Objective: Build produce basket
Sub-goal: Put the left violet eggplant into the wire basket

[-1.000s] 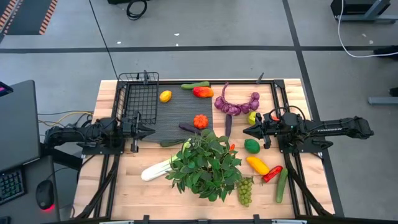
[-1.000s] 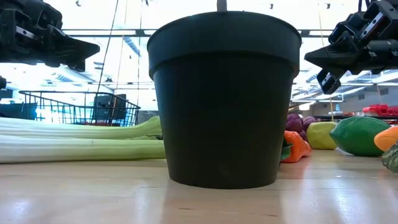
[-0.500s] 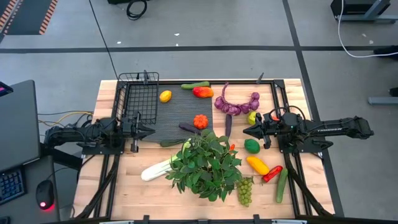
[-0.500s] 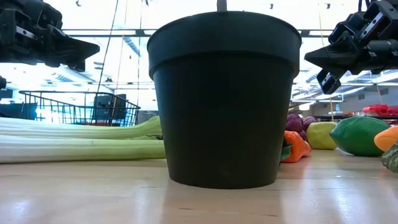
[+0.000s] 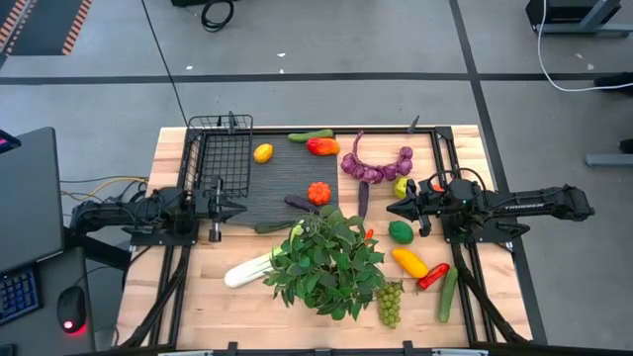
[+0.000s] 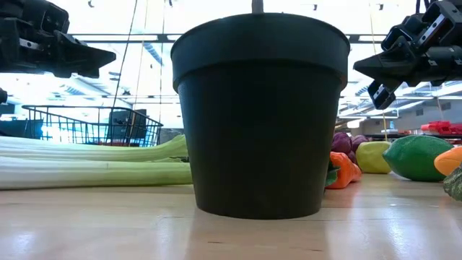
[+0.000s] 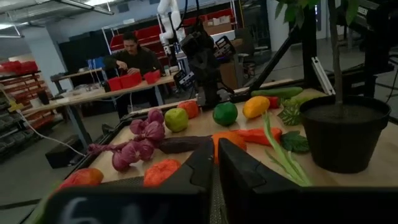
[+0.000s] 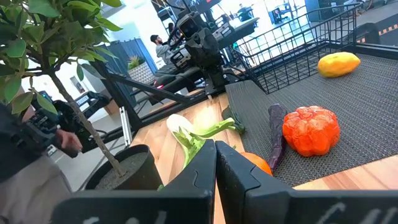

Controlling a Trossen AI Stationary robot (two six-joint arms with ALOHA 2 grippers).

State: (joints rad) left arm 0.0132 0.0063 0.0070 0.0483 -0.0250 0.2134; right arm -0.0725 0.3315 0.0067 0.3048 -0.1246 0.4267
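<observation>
The black wire basket (image 5: 220, 150) stands at the table's far left, with nothing in it that I can see. Produce lies loose: a yellow fruit (image 5: 262, 152) and an orange one (image 5: 317, 193) on the ribbed mat, a red pepper (image 5: 322, 146), the purple bulb string (image 5: 376, 166), a lime (image 5: 400, 231), a yellow pepper (image 5: 408, 262), grapes (image 5: 391, 303) and celery (image 5: 249, 268). My left gripper (image 5: 240, 209) hovers shut and empty at the mat's left edge. My right gripper (image 5: 391, 209) hovers shut and empty above the lime.
A big leafy plant (image 5: 326, 259) in a black pot (image 6: 260, 115) stands at the table's near middle, between the arms. The dark ribbed mat (image 5: 282, 178) lies beside the basket. Two cucumbers (image 5: 311, 135) (image 5: 449, 294) and dark eggplants (image 5: 363, 198) lie about. People work in the room behind.
</observation>
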